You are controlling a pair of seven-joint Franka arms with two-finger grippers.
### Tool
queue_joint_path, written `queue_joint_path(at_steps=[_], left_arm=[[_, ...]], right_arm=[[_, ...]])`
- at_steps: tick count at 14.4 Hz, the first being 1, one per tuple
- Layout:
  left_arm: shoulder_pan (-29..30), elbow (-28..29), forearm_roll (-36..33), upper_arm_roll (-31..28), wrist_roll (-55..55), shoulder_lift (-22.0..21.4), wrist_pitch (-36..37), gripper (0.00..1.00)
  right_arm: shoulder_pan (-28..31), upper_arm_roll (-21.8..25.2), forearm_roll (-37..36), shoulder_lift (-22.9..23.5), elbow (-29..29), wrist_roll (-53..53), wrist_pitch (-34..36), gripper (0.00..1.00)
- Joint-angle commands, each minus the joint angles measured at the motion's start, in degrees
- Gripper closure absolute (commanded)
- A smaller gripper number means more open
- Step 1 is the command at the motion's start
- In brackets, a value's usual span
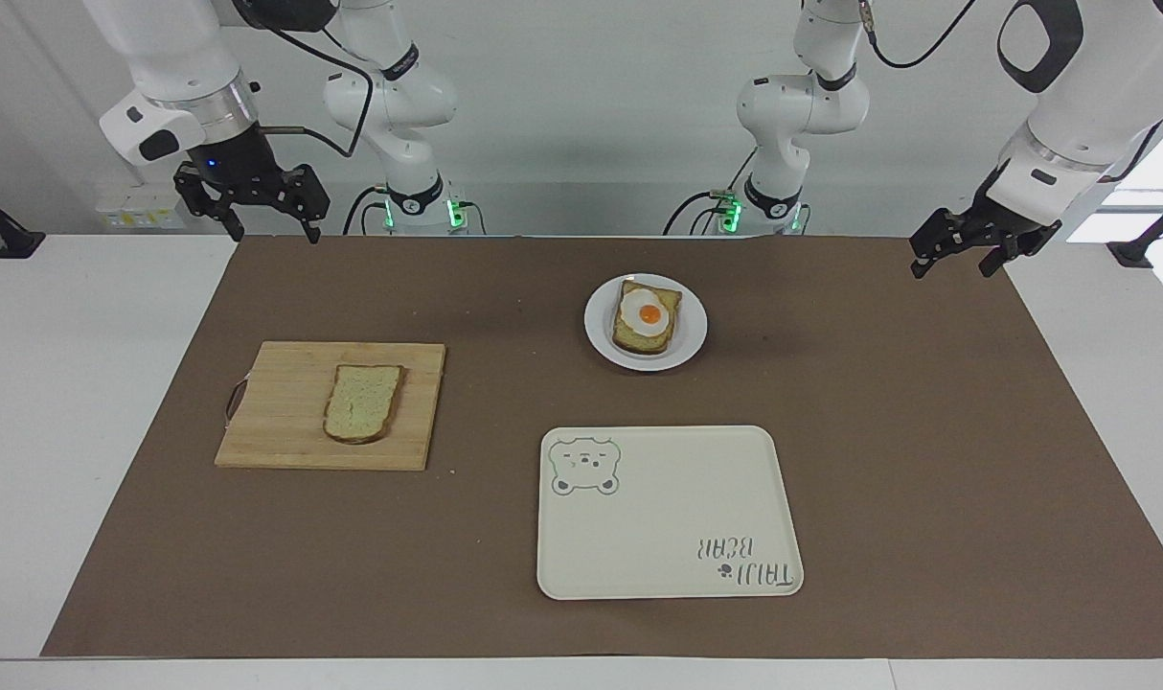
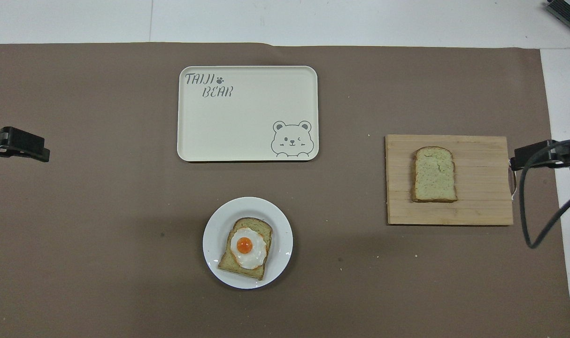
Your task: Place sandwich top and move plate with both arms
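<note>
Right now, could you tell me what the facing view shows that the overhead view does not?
Only the facing view shows much of the arms and their bases, with the right gripper open and raised over the mat's corner and the left gripper over the other. Only the overhead view shows the bear tray's lettering upright, with just the grippers' tips at its edges. Both show the sandwich top on the cutting board and the egg slice on the plate.
</note>
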State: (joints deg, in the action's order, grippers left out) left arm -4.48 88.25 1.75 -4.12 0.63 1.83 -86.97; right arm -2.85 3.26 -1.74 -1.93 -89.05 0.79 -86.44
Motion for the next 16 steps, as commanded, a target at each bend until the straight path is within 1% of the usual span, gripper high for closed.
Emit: queue_joint_path(at_steps=[1, 3, 7, 13, 15, 16], left_arm=[[0.5, 0.3, -0.1, 0.3, -0.4, -0.5, 0.7, 0.0], [0.5, 0.3, -0.1, 0.3, -0.4, -0.5, 0.7, 0.0], [0.5, 0.3, -0.1, 0.3, -0.4, -0.5, 0.7, 0.0], [0.5, 0.3, -0.1, 0.3, -0.4, -0.5, 0.7, 0.0], [0.5, 0.3, -0.1, 0.3, -0.4, -0.5, 0.7, 0.0], [0.5, 0.3, -0.1, 0.3, -0.4, -0.5, 0.7, 0.0]], right_arm=[[0.7, -0.4, 0.1, -2.0, -3.1, 0.8, -2.0, 0.0], [0.9, -0.4, 0.1, -3.2, -5.4, 0.7, -3.0, 0.0], [1.2, -0.4, 0.1, -3.2, -7.1, 1.1, -4.6, 0.0], [1.7, -0.4, 0.5, -2.3, -13.6, 1.4, -13.2, 0.0], [2.4, -0.4, 1.0, -0.9, -15.8, 1.4, -17.7, 0.0], [2.5, -0.4, 1.2, 0.7, -16.2, 1.2, -20.0, 0.0]])
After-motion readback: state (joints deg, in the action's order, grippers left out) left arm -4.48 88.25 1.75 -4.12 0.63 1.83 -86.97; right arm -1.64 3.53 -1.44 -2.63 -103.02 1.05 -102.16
